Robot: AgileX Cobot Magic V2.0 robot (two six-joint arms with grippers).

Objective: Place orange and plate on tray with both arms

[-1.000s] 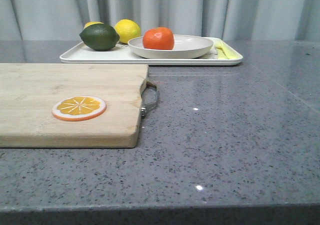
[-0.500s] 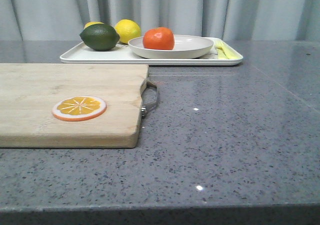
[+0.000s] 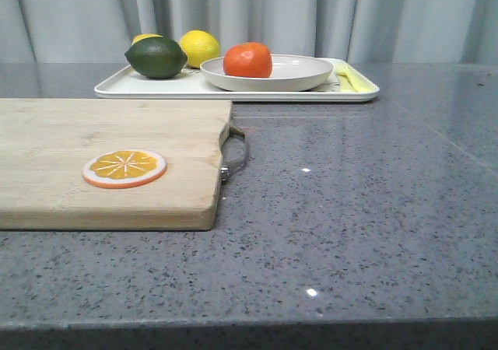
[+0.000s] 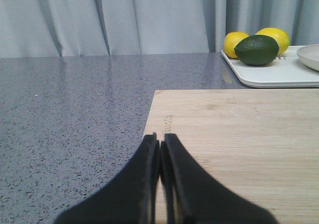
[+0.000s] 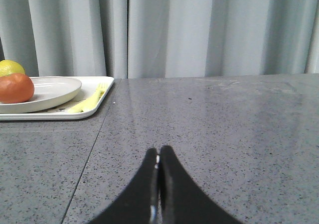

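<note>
You cannot see either arm from the front. The tray (image 3: 156, 88) at the far side of the surface (image 3: 358, 210) is partly hidden by the plate (image 3: 299, 76) on it, with the orange (image 3: 247, 60) sitting in the plate. Your left end effector (image 4: 160, 147) is pressed together, empty, over the cutting board (image 4: 239, 134) (tray cut off at the frame edge). Your right end effector (image 5: 158, 159) is also pinched together, empty, well apart from the orange (image 5: 15, 88).

Second lemon (image 3: 145, 37) mostly behind lime (image 3: 156, 57)
</note>
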